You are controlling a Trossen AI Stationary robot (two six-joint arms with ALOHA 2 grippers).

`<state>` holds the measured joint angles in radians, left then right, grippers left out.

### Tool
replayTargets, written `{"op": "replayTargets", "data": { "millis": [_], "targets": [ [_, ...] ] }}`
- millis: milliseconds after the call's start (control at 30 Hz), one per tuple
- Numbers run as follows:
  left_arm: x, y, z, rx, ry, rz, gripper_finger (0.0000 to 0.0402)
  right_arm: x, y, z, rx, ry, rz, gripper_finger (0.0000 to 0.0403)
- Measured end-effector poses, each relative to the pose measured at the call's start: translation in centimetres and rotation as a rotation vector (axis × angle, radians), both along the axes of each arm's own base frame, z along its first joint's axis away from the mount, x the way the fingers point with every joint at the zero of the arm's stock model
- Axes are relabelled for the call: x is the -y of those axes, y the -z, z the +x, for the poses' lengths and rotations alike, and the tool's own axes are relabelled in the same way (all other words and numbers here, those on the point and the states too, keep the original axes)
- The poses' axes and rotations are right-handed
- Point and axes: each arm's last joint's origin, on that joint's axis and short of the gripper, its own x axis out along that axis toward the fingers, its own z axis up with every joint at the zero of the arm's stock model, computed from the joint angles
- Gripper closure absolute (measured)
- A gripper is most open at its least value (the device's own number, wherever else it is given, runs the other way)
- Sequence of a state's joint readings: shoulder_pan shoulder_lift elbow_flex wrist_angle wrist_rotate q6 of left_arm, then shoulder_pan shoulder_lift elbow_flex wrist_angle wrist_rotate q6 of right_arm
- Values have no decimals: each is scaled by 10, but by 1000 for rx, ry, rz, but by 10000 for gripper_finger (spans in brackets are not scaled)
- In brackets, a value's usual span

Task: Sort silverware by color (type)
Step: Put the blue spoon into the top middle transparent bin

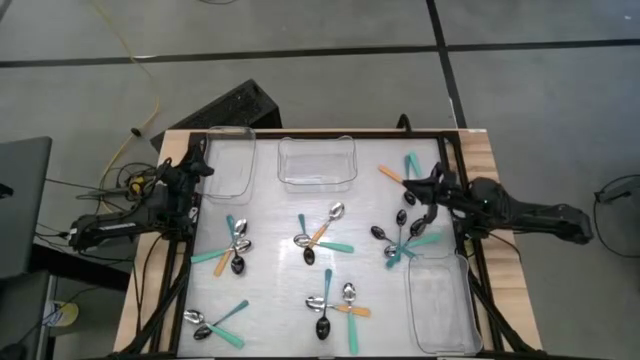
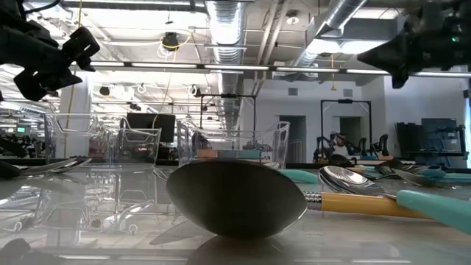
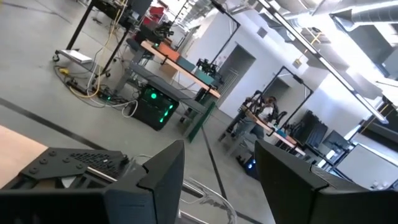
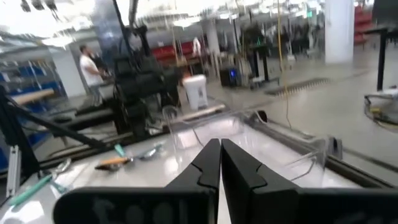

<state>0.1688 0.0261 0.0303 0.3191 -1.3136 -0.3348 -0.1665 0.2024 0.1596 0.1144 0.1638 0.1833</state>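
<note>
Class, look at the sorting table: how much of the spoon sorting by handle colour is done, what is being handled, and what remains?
Done: nothing visible; the three clear bins, for example the middle one, look empty. In hand: nothing; the left gripper is open by the far-left bin, the right gripper shut and empty above the right-hand spoons. Left: every spoon still lies in mixed clusters on the table.

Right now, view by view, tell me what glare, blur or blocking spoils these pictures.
High view: even light, the tabletop sharp with slight sheen. Low view: one dark spoon bowl looms close and soft, blocking the middle; ceiling lights mirror on the table. Left wrist view: the left hand fills the bottom, room beyond clear. Right wrist view: background smeared, windows blown out, the right hand shut.
</note>
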Motion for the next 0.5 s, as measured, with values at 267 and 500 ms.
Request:
{"op": "replayTargets", "data": {
  "millis": [267, 500],
  "targets": [
    [0, 0, 0, -28, -3, 2, 219, 5, -37, 31, -366, 1, 39, 359],
    [0, 3, 1, 10, 0, -11, 219, 10, -66, 58, -708, 59, 232, 312]
  ]
}}
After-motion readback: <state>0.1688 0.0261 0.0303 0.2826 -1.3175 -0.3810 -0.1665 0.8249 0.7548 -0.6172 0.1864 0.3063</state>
